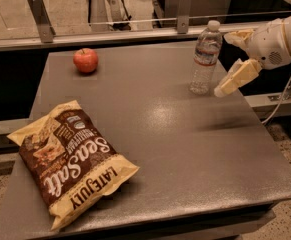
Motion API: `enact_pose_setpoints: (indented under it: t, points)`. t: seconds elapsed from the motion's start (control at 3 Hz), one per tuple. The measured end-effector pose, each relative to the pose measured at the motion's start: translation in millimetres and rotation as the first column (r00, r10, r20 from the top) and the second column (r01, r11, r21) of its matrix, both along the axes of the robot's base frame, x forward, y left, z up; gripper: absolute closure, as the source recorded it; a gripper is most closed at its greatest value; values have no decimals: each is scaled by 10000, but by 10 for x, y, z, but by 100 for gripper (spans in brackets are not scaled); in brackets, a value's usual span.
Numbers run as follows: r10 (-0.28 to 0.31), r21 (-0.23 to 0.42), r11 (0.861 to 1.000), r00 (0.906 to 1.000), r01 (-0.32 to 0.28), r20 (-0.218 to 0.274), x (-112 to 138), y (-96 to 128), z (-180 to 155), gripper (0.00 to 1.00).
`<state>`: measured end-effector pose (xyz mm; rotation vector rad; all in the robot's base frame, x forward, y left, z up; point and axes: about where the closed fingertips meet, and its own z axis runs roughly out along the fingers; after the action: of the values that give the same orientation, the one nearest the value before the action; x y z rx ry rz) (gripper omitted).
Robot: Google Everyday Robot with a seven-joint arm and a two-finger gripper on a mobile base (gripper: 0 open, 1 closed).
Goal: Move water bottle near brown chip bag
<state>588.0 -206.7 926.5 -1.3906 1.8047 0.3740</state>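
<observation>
The water bottle (pixel 205 59) stands upright at the back right of the grey table (pixel 185 149), clear and ribbed with a white cap and a pale label band. The brown chip bag (pixel 70 161) lies flat at the front left, dark brown with tan-yellow ends and white "Sea Salt" script. My gripper (pixel 224 64) comes in from the right edge and sits just to the right of the bottle at mid-bottle height. It is open and empty, with its cream fingers (pixel 237 76) spread apart, and is not touching the bottle.
A red apple (pixel 85 60) sits at the back left of the table. A metal rail with posts (pixel 135 31) runs behind the table. A cable (pixel 285 94) hangs off the table's right side.
</observation>
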Motion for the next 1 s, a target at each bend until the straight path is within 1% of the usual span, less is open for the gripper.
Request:
enact_pose_setpoints:
  t: [0.33, 0.67, 1.0]
  points:
    - [-238, 874, 9959, 9995, 218, 221, 181, -46, -54, 0]
    - [-474, 2039, 9780, 9988, 434, 150, 296, -23, -145, 0]
    - [-482, 3153, 9478, 9988, 473, -47, 366, 171, -208, 0]
